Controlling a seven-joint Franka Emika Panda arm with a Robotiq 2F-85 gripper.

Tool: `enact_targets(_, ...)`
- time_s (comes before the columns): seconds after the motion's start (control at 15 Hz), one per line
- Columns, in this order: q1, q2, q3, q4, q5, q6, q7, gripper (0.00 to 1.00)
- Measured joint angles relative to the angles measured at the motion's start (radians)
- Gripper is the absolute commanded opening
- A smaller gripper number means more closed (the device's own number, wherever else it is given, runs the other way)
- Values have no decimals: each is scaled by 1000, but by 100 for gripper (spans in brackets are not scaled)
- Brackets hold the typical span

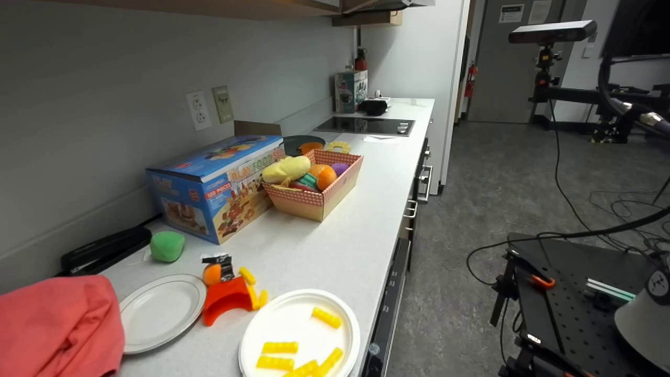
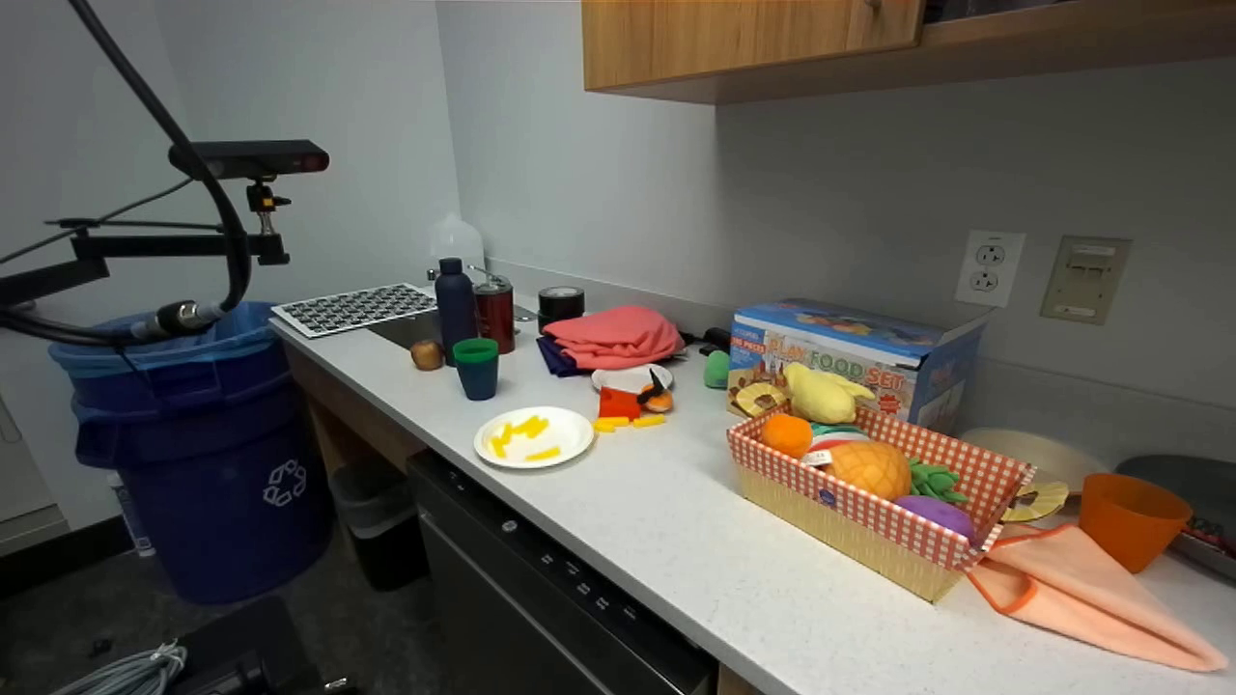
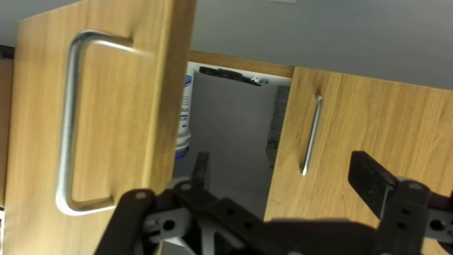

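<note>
A gray wall [image 3: 336, 39] is filling the upper right of the wrist view, while in both exterior views a pale desk [image 2: 628, 521] is stretching below the cabinet [image 2: 734, 34]. The door [image 3: 120, 124] is standing ajar across the left of the wrist frame, its handle [image 3: 68, 124] facing the camera. The tool [image 3: 281, 159] is hanging at the bottom of that frame, its fingers [image 3: 370, 180] spread wide, with no object showing in their grip. The finger nearer the left is lying just beside the door's free edge [image 3: 171, 106]; whether it is touching, the view is not showing. Handling the door well is probably calling for slow, light contact near that edge, following its swing and keeping the fingers from catching in the handle. Room for moving is lying mid-frame, in the cabinet's mouth, between that edge and the second door [image 3: 371, 141] at right, whose pull [image 3: 311, 136] could be snagging a finger. A wooden rim [image 3: 244, 64] is bounding the mouth at top, and inside a white bottle [image 3: 184, 117] is standing at left and a clear bottle [image 3: 277, 120] at right, so a shallow path is looking safest.
</note>
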Motion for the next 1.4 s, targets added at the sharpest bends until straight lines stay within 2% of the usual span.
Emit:
enact_targets(0.53, -261, 26, 198, 0, -3, 26, 37, 100)
enact_targets(1.07, -630, -1, 488, 0, 6, 25, 178, 100)
enact_targets(1.33, -762, -28, 589, 0, 12, 22, 253, 100)
enact_targets(1.4, -777, -28, 591, -8, 12, 30, 265, 100)
